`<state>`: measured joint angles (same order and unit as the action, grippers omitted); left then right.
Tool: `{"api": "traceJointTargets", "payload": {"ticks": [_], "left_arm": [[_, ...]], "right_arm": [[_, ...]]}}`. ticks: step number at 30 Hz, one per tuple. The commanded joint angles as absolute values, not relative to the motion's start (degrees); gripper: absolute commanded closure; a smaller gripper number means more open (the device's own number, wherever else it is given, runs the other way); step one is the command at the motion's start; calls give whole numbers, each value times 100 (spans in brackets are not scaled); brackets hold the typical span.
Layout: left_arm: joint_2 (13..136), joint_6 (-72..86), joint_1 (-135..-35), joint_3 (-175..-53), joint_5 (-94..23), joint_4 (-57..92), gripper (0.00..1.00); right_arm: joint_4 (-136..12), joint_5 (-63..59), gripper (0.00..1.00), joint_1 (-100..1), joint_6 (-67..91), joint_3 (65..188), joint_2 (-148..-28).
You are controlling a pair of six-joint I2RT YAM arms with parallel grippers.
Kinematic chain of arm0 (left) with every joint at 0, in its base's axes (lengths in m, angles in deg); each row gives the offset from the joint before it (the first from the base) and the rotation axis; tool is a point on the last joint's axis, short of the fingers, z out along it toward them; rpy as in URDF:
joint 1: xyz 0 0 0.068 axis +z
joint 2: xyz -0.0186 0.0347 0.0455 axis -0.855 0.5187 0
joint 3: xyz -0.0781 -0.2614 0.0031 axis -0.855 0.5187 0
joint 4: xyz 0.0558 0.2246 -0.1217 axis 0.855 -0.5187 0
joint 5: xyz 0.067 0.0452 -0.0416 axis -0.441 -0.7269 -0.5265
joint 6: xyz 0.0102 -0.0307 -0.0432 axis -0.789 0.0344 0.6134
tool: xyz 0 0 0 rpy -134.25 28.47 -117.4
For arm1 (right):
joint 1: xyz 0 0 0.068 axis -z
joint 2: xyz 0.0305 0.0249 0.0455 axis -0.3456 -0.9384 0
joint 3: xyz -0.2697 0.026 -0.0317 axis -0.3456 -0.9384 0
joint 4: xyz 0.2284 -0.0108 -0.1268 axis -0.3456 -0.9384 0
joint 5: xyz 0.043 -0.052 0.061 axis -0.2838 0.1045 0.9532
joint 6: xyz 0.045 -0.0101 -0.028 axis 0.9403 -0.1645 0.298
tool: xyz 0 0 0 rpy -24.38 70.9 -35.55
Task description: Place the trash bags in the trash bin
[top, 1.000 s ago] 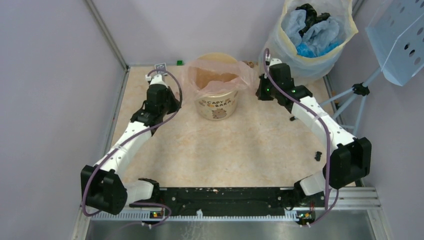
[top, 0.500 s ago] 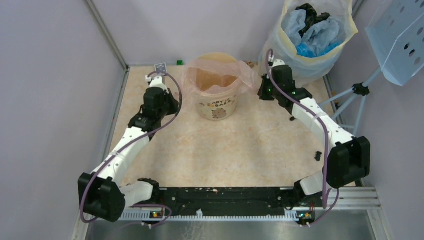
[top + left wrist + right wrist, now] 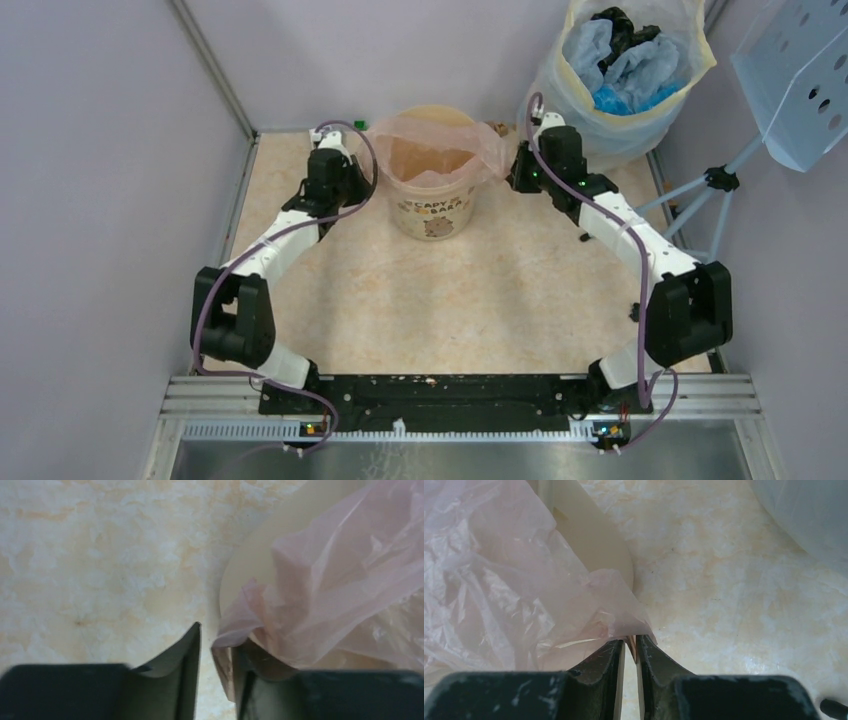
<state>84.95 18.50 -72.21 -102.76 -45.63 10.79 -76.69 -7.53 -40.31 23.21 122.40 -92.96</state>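
The cream-yellow trash bin with its "CAPYBARA" print stands at the back middle of the table. The pale-pink trash bag lies spread over its mouth and hangs over the rim. My left gripper is at the bin's left rim. In the left wrist view its jaws stand a little apart, with the bag draped over the right finger and an edge hanging in the gap beside the bin. My right gripper is at the bin's right rim. In the right wrist view it pinches a corner of the bag beside the bin.
A large whitish-yellow bag with blue and black contents stands at the back right, close behind my right gripper, and shows in the right wrist view. A blue perforated panel on a stand is at the far right. A small black object lies near the right edge.
My left arm has swung right and forward, bringing its gripper from beside the bin up to the bin's left rim and the bag edge. My right gripper has stayed on the bag's right corner.
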Motion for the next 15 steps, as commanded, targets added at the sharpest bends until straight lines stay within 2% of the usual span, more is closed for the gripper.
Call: {"api": "traceJointTargets", "payload": {"ticks": [1,5,8,12,15], "left_arm": [[8782,1659,-7159,-10630,-4005,1856,59],[8918,1591,-7157,-10627,-4026,2248,45],[8986,1428,-7150,-10599,-3928,2524,35],[9070,1232,-7110,-10503,-3517,3046,31],[9129,1076,-7000,-10324,-2280,3756,30]], "right_arm": [[-7129,-689,86,-3981,2272,12457,-9531],[-6771,-780,85,-4048,2289,12622,-9902],[-6434,-796,80,-4182,2212,12692,-10110],[-5416,-628,66,-4364,2011,12204,-10061],[-4829,-167,63,-4460,1787,11834,-9987]]}}
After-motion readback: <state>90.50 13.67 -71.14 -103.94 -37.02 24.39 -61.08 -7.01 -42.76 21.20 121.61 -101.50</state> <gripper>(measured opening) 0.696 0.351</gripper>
